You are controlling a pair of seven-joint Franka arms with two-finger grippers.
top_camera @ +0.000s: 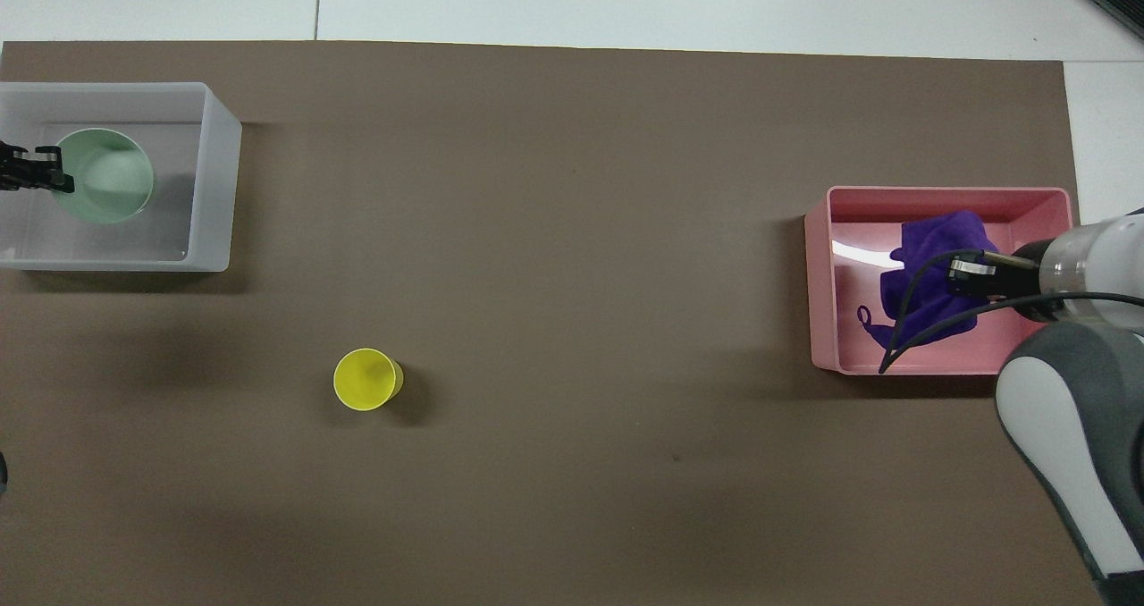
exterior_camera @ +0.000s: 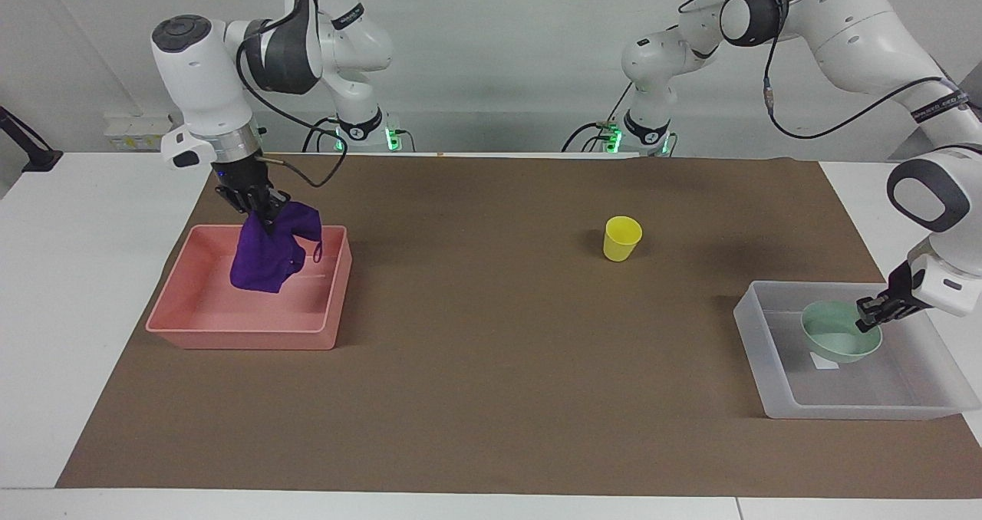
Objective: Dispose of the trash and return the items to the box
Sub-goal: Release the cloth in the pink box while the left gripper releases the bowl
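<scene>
The trash, a deep-purple cloth wad (exterior_camera: 265, 255) (top_camera: 929, 271), hangs from my right gripper (exterior_camera: 265, 217), which is shut on its top. It dangles over the pink tray (exterior_camera: 238, 336) (top_camera: 947, 197), its lower end below the tray's rim. My left gripper (exterior_camera: 869, 322) (top_camera: 61, 170) is shut on the rim of the mint-green bowl (exterior_camera: 836, 340) (top_camera: 107, 181). The bowl sits tilted inside the translucent box (exterior_camera: 844, 409) (top_camera: 219, 186) and partly covers the white label. The yellow cup (exterior_camera: 621, 238) (top_camera: 366, 379) stands upright on the brown mat, nearer to the robots than the box.
A brown mat (exterior_camera: 491, 366) covers most of the white table. The pink tray lies toward the right arm's end and the box toward the left arm's end. Only the cup stands on the mat between them.
</scene>
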